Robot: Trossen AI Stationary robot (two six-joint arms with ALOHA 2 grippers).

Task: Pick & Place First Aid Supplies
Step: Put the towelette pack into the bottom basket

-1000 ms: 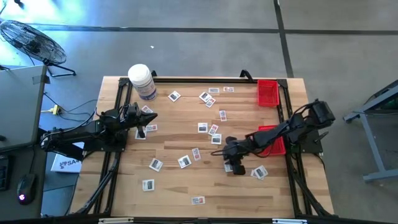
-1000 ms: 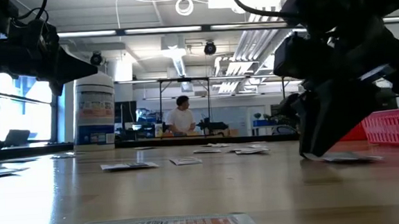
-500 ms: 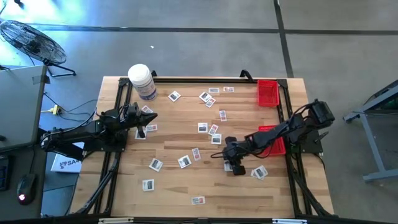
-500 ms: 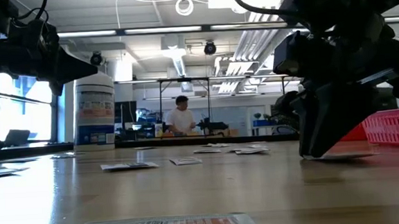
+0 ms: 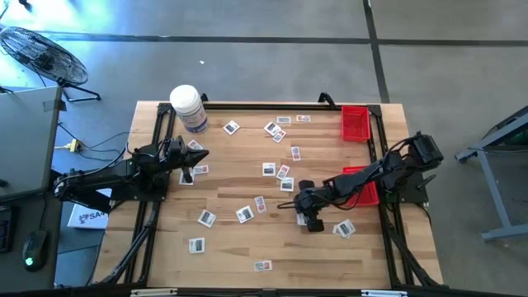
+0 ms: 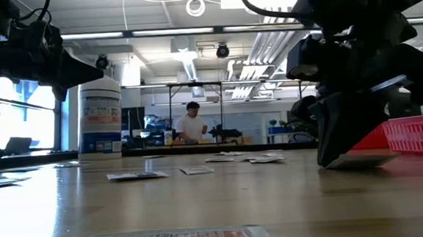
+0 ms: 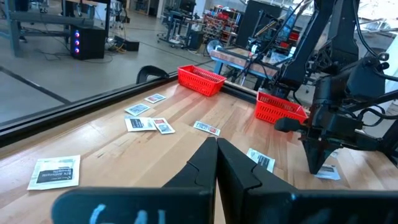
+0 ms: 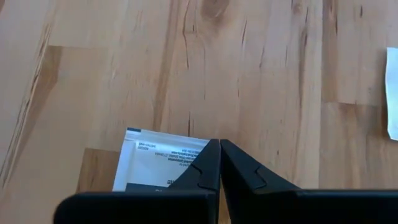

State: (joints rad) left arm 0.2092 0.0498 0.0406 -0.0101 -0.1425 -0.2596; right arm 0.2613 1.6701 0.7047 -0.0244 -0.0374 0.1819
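Down on the wooden table [image 5: 247, 173], near the red basket [image 5: 360, 183], my right gripper [image 8: 219, 153] has its fingers pinched together on the edge of a white packet [image 8: 158, 163] tilted up off the table at one side. My left gripper [image 5: 200, 154] hovers closed, empty, near the white jar [image 5: 188, 107].

- The right gripper [image 6: 339, 158] at right of frame points down at a white packet [image 6: 361, 161] on the table [image 6: 224, 202].
- More packets [image 6: 136, 175] lie mid-frame.
- A white jar [image 6: 99, 116] stands at left.
- A person [image 6: 193, 125] sits far behind.
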